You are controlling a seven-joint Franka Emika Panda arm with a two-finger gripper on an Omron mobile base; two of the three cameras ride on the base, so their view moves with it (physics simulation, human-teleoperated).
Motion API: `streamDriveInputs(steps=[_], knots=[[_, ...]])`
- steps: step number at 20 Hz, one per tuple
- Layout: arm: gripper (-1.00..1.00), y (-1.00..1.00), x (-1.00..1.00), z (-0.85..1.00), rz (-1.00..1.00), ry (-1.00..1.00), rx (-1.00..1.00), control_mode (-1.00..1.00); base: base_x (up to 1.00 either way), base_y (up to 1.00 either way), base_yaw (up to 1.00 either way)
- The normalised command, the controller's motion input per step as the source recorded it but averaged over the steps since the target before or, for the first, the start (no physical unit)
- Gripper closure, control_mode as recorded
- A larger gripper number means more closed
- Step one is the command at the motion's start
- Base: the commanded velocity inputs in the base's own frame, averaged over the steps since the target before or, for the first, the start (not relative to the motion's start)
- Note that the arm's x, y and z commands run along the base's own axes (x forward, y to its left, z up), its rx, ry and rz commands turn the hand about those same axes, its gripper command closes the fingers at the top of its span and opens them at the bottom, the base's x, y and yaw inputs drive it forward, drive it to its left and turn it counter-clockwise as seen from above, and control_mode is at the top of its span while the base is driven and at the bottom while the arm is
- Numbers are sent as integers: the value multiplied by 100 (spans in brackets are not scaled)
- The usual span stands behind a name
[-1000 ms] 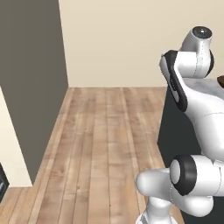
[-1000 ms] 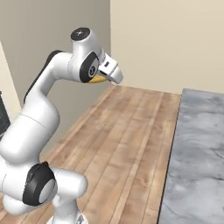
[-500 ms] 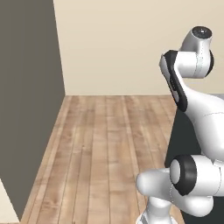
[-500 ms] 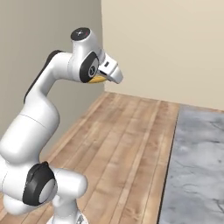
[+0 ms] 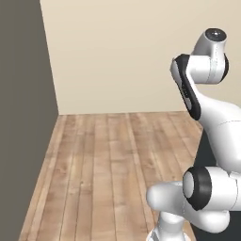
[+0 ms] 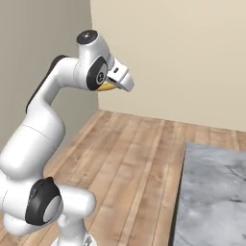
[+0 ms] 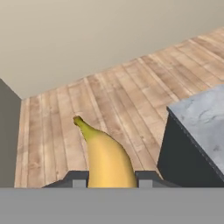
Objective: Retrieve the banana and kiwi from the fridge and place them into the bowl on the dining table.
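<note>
Between the gripper point(image 7: 111, 177) fingers, at six o'clock in the hand view, you have the banana point(image 7: 105, 155) clamped by its thick middle, its dark tip pointing toward eleven o'clock over the wooden floor point(image 7: 118, 100). The jaws are clenched on it. Expect it to be light, smooth-skinned and easily bruised, so don't squeeze harder; the mid-body hold looks best, since the tapered ends could slip. The dining table point(image 7: 203, 120) corner sits at three o'clock; in the right base view its marble top point(image 6: 211, 192) lies at five o'clock.
</note>
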Motion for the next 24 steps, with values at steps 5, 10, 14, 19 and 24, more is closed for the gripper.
streamDriveInputs(steps=[5,10,14,19,24], knots=[[100,0,0,0,0,0,0,100,100,15,-23],[100,0,0,0,0,0,0,100,100,26,-51],[100,0,0,0,0,0,0,100,99,56,-73],[100,0,0,0,0,0,0,100,91,84,-74],[100,0,0,0,0,0,0,100,52,75,-75]])
